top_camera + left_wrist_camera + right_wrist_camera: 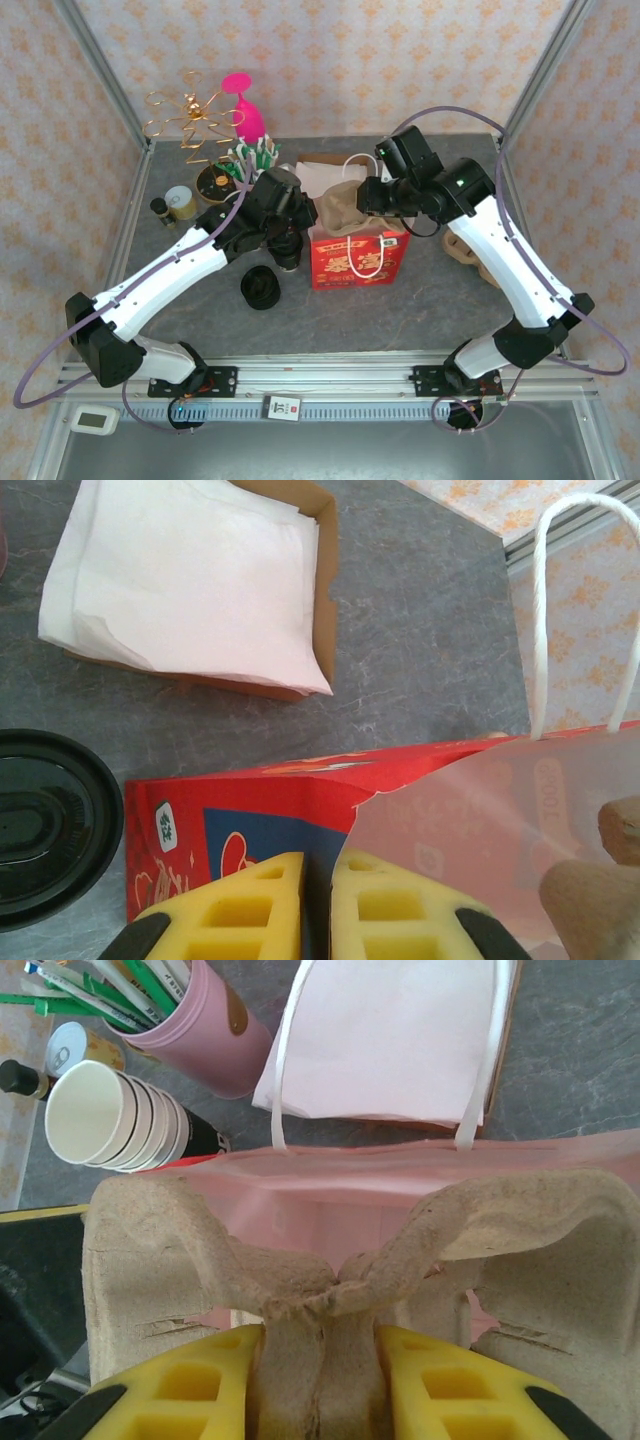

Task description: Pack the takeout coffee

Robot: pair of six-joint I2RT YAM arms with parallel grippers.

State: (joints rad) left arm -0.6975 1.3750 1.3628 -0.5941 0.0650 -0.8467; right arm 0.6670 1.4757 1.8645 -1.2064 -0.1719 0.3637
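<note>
bag mouth held open for the cup carrier

grey desk (420,300) under floral walls is occupied at its middle by the red bag (350,258). the bag's left rim is pinched in the narrowly closed left gripper (318,865), seemingly so that the mouth gapes. above that mouth the pulp cup carrier (140,1250) is clamped by its centre ridge in the right gripper (320,1360), poised for lowering. a black lid (45,820) is seen just left of the bag.

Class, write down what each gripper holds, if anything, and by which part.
The right gripper clamps the pulp cup carrier by its central ridge; the left gripper pinches the red paper bag at its top rim.
</note>
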